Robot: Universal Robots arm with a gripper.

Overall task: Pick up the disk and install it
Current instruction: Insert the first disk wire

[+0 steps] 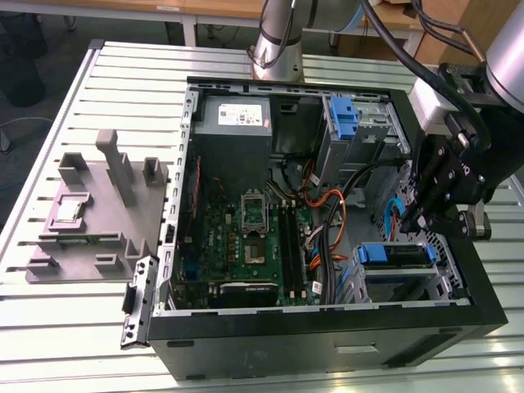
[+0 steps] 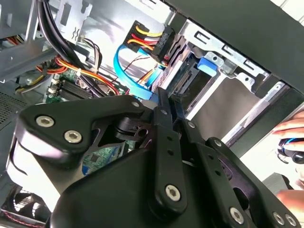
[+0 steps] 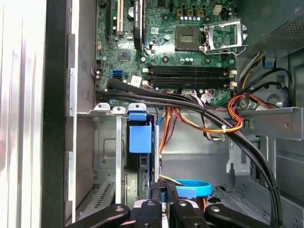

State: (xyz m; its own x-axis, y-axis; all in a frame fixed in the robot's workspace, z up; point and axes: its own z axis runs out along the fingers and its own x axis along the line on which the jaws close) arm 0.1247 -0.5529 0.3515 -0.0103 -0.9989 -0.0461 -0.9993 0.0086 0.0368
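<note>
Black gripper (image 3: 164,189) linkages are seen closest, its fingers (image 2: 163,107) closed on nothing. It is angled down just beside the disk (image 1: 393,255), seated in the lower-right drive bay (image 1: 427,282). Print on the white sticker (image 1: 237,115) of the power supply (image 1: 233,147) cannot be read.

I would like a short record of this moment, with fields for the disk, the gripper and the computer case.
disk: in the drive bay, at the exterior view's right, blue rail showing
gripper: close above the disk, over the bay; contact cannot be told
computer case: open, lying on the slatted table
grey fixture: on the table, exterior view's left of the case
</note>
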